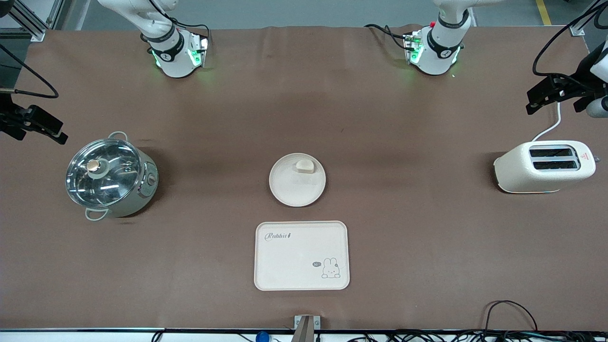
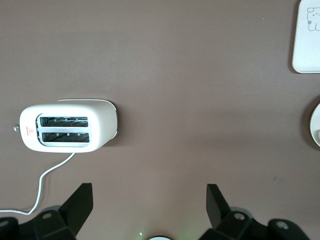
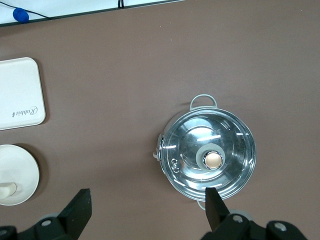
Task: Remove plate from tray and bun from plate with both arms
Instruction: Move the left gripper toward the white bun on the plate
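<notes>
Brown tabletop holds one plate [image 1: 297, 187] carrying one bun [image 1: 304, 166], one rabbit tray [image 1: 302, 255] nearer the camera than the plate, one lidded pot [image 1: 110, 176], one toaster [image 1: 544, 166]; left gripper [image 2: 148, 200] and right gripper [image 3: 148, 205] both hover spread apart.

One plate [image 1: 297, 190], mid-table. One bun [image 1: 304, 166] on plate, at rim toward robot bases. One tray [image 1: 301, 255], near camera-side table edge. One lidded pot [image 1: 110, 175], toward right arm's end. One toaster [image 1: 544, 166], two slots, toward left arm's end. Two arms.
</notes>
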Motion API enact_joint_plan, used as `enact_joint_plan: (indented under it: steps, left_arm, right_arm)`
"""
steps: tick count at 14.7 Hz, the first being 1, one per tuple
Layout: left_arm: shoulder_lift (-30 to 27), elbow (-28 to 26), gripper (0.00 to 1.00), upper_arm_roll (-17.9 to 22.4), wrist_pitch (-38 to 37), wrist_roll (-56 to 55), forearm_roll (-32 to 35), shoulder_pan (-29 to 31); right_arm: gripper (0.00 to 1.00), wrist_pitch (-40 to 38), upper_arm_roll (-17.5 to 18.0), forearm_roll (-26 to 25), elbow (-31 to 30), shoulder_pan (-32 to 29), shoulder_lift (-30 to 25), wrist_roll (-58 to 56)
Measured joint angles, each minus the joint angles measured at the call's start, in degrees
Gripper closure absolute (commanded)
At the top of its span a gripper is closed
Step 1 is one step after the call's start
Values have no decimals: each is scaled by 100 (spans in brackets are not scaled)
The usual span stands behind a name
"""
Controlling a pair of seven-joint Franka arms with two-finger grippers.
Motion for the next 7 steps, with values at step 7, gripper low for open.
enact_joint_plan:
  steps: [7]
  left_arm:
    - [302, -93, 0, -351, 27, -615, 27, -439]
  right_arm:
    - [0, -72, 12, 0, 2, -3, 11, 0]
